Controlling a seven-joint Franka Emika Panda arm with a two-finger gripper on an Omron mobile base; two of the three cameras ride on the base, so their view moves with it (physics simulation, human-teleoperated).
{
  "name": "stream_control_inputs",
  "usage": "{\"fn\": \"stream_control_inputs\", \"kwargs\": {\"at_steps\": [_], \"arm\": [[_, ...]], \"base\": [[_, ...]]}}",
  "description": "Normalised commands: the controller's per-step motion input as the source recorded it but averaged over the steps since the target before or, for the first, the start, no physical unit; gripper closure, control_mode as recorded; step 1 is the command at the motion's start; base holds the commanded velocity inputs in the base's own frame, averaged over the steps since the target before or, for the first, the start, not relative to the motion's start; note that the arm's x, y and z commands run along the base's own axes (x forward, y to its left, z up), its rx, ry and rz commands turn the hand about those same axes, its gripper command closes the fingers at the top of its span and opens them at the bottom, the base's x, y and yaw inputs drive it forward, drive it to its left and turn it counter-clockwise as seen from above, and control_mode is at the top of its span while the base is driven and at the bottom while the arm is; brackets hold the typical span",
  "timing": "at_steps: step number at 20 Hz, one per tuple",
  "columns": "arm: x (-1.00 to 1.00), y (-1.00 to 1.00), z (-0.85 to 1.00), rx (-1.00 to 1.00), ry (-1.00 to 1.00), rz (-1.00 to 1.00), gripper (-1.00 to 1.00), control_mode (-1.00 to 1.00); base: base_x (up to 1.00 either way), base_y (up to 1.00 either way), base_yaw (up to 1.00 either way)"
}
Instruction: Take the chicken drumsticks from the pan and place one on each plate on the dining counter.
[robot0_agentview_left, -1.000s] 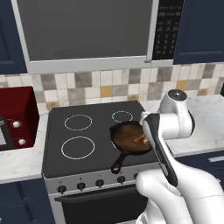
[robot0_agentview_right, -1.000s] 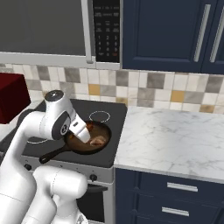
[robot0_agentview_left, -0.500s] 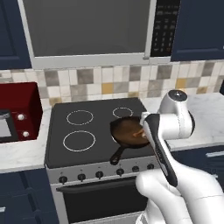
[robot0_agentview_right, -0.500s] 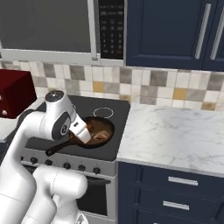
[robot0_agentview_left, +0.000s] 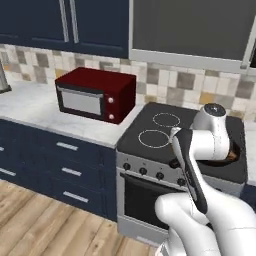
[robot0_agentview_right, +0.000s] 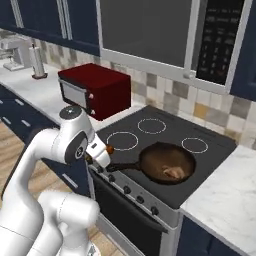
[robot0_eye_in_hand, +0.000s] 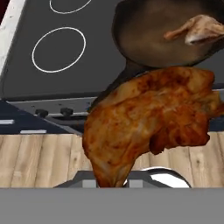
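My gripper (robot0_agentview_right: 105, 151) is shut on the reddish-orange-brown chicken drumstick (robot0_eye_in_hand: 148, 127), which looms large in the hand view, above the stove's front edge and the wooden floor. The same piece peeks out as a small orange bit (robot0_agentview_right: 109, 148) beside the pan's handle, and at my hand (robot0_agentview_left: 231, 156). The dark round pan (robot0_agentview_right: 167, 161) sits on the black stove (robot0_agentview_right: 150, 137) with the paler drumstick (robot0_agentview_right: 175, 172) lying in it; both also appear at the hand view's top right, pan (robot0_eye_in_hand: 144, 30) and pale drumstick (robot0_eye_in_hand: 197, 29). The plates and the dining counter are out of view.
A red toaster oven (robot0_agentview_left: 95, 95) stands on the marble counter (robot0_agentview_left: 30, 107) left of the stove, above navy drawers (robot0_agentview_left: 60, 160). A microwave (robot0_agentview_right: 220, 40) hangs over the stove. More marble counter (robot0_agentview_right: 230, 200) lies to its right. Wood floor (robot0_agentview_left: 40, 225) spreads at lower left.
The whole picture has shifted: the base has moved, so the stove sits further right and the toaster oven is wholly in view. The gripper still holds the drumstick, now off the pan's near side.
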Motion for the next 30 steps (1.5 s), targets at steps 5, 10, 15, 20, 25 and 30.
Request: {"fn": "stream_control_inputs", "kwargs": {"at_steps": [5,10,15,20,25,30], "arm": [[0.0,0.0,0.0,0.0,0.0,0.0,1.0,1.0],[0.0,0.0,0.0,0.0,0.0,0.0,1.0,1.0],[0.0,0.0,0.0,0.0,0.0,0.0,1.0,1.0],[0.0,0.0,0.0,0.0,0.0,0.0,1.0,1.0],[0.0,0.0,0.0,0.0,0.0,0.0,1.0,1.0],[0.0,0.0,0.0,0.0,0.0,0.0,1.0,1.0]], "base": [[-0.18,-0.11,1.0],[-0.07,-0.01,1.0],[-0.06,-0.02,1.0],[0.0,-0.06,1.0],[0.26,-0.13,0.77],[0.91,-0.26,0.0]]}}
